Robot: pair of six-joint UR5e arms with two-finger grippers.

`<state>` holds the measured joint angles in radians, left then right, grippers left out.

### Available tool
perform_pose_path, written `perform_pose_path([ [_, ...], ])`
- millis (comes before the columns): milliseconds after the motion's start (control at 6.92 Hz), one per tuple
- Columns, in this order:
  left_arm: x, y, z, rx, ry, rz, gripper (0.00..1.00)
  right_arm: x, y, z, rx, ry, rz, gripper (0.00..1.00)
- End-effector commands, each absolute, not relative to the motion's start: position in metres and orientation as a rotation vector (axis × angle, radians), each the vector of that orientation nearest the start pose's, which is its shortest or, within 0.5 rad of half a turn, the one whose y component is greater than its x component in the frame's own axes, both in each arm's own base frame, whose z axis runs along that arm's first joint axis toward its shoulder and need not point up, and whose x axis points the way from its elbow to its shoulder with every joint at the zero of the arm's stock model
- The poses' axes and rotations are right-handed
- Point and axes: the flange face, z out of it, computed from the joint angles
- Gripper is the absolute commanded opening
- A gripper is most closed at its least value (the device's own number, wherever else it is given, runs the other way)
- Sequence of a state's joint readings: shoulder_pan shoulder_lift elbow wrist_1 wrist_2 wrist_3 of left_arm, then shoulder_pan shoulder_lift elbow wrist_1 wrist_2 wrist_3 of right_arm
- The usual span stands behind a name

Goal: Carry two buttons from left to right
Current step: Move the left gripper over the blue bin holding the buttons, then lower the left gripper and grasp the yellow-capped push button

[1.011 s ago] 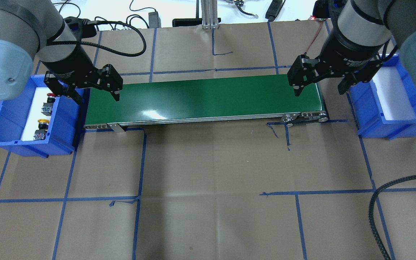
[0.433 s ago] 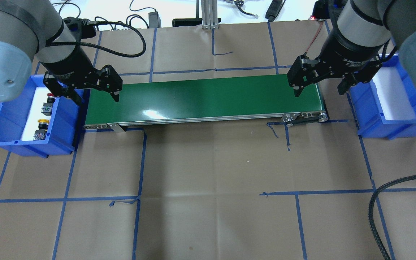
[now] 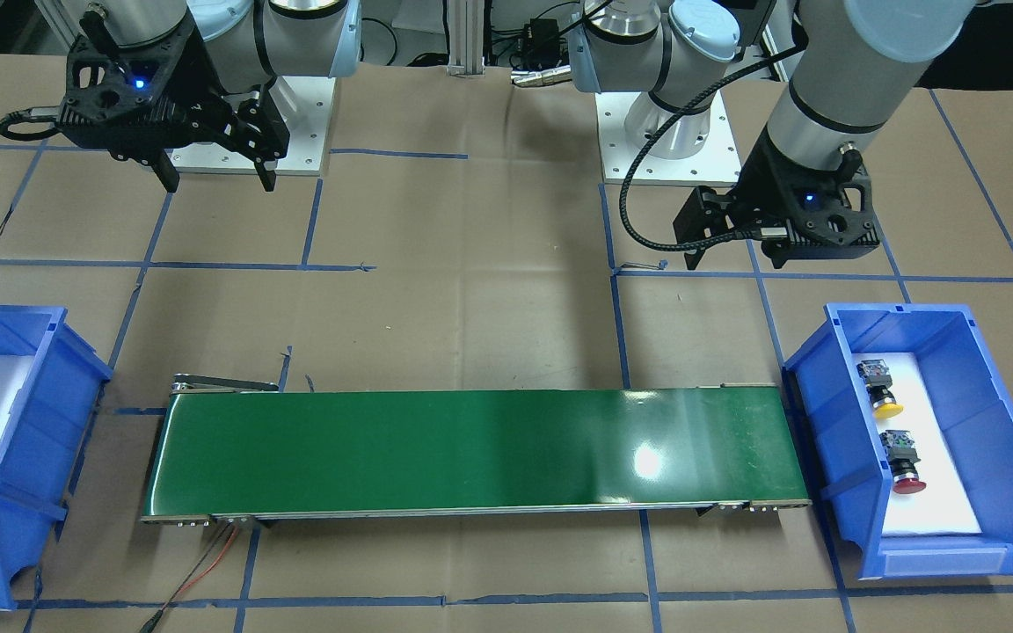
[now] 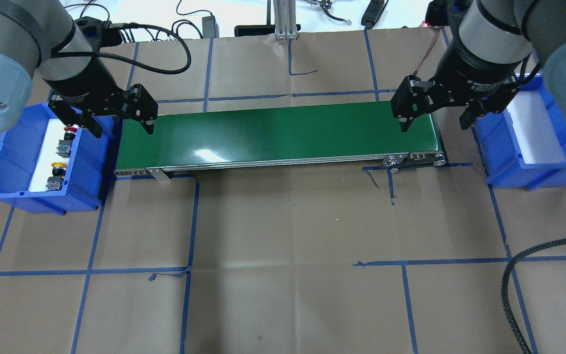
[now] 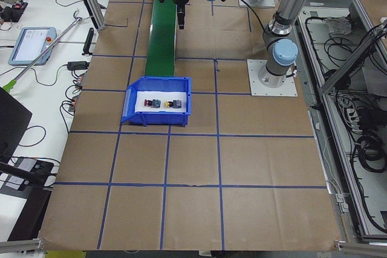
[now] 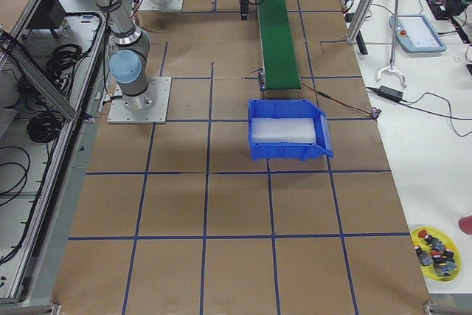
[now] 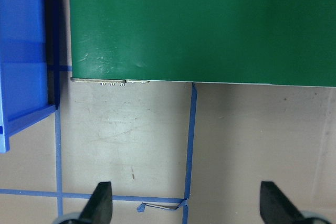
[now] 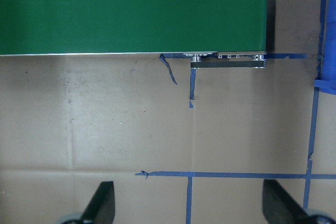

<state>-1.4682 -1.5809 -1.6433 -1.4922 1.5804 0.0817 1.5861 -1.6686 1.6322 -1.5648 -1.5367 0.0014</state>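
Left gripper shifted toward blue bin, jaws spread, green conveyor beside

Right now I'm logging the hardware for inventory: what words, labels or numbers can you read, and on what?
"2F Adaptive": white print on the black body of the right gripper, overhead view; the rest of that line is too blurred to read.
Too blurred to read: similar white print on the left gripper.
Too small to read: rear labels on the yellow button and red button.
Unreadable: the screen of the tablet beside the table.
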Motion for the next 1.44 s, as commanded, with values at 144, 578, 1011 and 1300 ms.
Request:
perform_pose_path([
  [144, 0.014, -0.508, 0.459, -0.012, 3.139, 0.011, 1.0, 0.144, -0.451, 0.504, -0.022, 3.107, -0.05, 1.0],
  [578, 0.146, -0.502, 0.43, -0.041, 3.168, 0.07, 1.0, 0.143, -0.452, 0.504, -0.022, 3.107, -0.05, 1.0],
  [1011, 0.217, -0.515, 0.377, -0.051, 3.18, 0.084, 1.0, 0.143, -0.452, 0.504, -0.015, 3.109, -0.052, 1.0],
  [1300, 0.226, -0.526, 0.353, -0.061, 3.174, 0.07, 1.0, 0.143, -0.451, 0.504, -0.022, 3.109, -0.05, 1.0],
])
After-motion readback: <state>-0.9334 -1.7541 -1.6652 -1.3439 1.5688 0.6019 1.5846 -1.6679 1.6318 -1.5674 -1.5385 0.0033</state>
